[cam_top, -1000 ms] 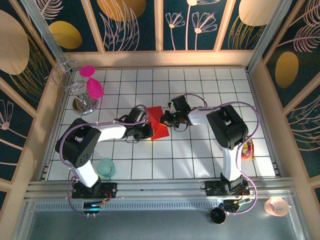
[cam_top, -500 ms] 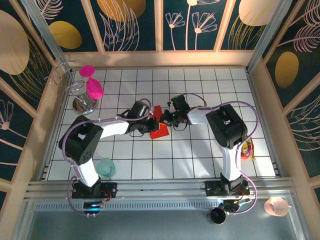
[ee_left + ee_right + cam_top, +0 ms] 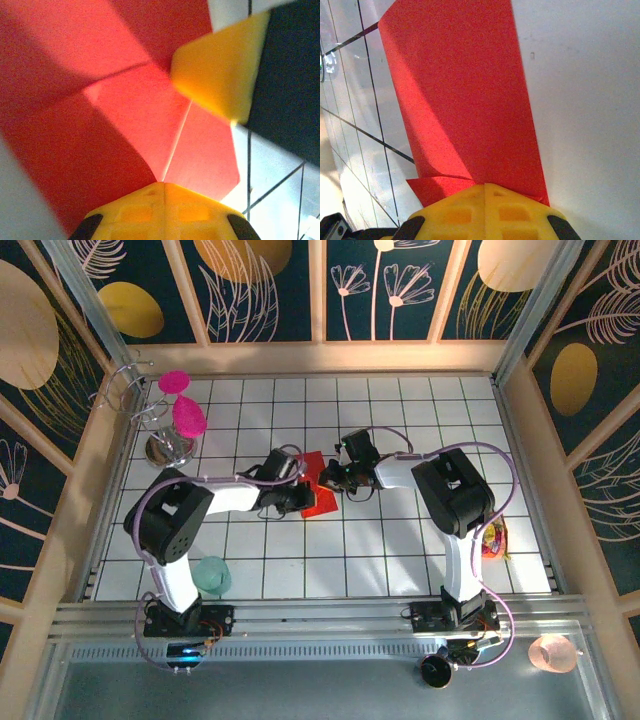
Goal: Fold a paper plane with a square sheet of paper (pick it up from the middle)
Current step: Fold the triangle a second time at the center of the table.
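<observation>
The square sheet of paper (image 3: 322, 500) is bright red and lies partly folded on the white tiled floor, mid-table. In the left wrist view the paper (image 3: 125, 110) shows flaps meeting at a centre crease, the rough form of the paper plane. My left gripper (image 3: 300, 492) is shut, its yellow tips (image 3: 165, 186) pressed on the near end of that crease. My right gripper (image 3: 334, 478) is shut too, tips (image 3: 485, 186) down on the paper's (image 3: 465, 100) edge. One yellow finger (image 3: 220, 70) of the right gripper rests on the paper's far side.
Two magenta goblets (image 3: 183, 405) hang on a wire stand (image 3: 165, 448) at the back left. A teal cup (image 3: 212, 573) sits by the left arm's base. A small coloured object (image 3: 493, 537) lies at the right. Wooden walls ring the floor.
My left gripper has slid right onto the paper, covering its left part and flattening a fold. The right gripper has held its place on the paper's right edge.
</observation>
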Robot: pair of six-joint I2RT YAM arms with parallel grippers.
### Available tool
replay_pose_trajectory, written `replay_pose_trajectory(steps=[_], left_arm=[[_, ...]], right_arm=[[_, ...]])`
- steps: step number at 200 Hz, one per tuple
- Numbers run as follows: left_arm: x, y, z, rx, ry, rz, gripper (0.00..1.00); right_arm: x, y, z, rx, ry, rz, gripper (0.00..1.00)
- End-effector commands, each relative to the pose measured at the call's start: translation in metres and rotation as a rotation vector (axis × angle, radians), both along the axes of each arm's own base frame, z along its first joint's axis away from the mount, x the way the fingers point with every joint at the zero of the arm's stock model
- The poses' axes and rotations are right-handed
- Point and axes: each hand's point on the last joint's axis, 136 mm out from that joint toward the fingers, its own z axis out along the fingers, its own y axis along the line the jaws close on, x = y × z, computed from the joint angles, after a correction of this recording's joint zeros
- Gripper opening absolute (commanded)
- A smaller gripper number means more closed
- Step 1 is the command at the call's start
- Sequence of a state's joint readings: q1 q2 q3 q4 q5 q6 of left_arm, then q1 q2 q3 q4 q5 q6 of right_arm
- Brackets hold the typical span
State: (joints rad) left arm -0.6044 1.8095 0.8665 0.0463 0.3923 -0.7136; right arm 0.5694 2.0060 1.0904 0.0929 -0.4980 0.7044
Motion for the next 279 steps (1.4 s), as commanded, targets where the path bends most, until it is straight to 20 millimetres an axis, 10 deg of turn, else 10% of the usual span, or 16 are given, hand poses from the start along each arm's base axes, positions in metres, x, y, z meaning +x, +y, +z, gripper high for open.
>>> replay_pose_trajectory(steps=[1,32,68,99,160,279], left_arm=[[-0.044,0.029,-0.016,0.103,0.121,-0.028,0.01],[-0.034,0.024,0.009,0.083,0.062,-0.029,0.04],[0.011,0.003,0.068,0.001,-0.108,0.028,0.1],[0.038,0.002,0.071,0.026,-0.148,0.082,0.14],[0.055,0.015,0.041,0.065,-0.1,0.185,0.18],[0.051,0.037,0.008,0.006,-0.035,0.307,0.27]], right_arm=[[-0.015,-0.024,-0.044,-0.122,0.082,-0.024,0.0],[-0.012,-0.017,-0.03,-0.064,0.057,-0.004,0.0],[-0.001,0.008,0.037,0.128,-0.024,0.016,0.0],[0.008,0.003,0.078,0.165,-0.095,-0.059,0.08],[-0.003,-0.027,0.061,0.094,-0.034,-0.214,0.3],[-0.014,0.005,0.024,0.08,0.074,-0.192,0.4]])
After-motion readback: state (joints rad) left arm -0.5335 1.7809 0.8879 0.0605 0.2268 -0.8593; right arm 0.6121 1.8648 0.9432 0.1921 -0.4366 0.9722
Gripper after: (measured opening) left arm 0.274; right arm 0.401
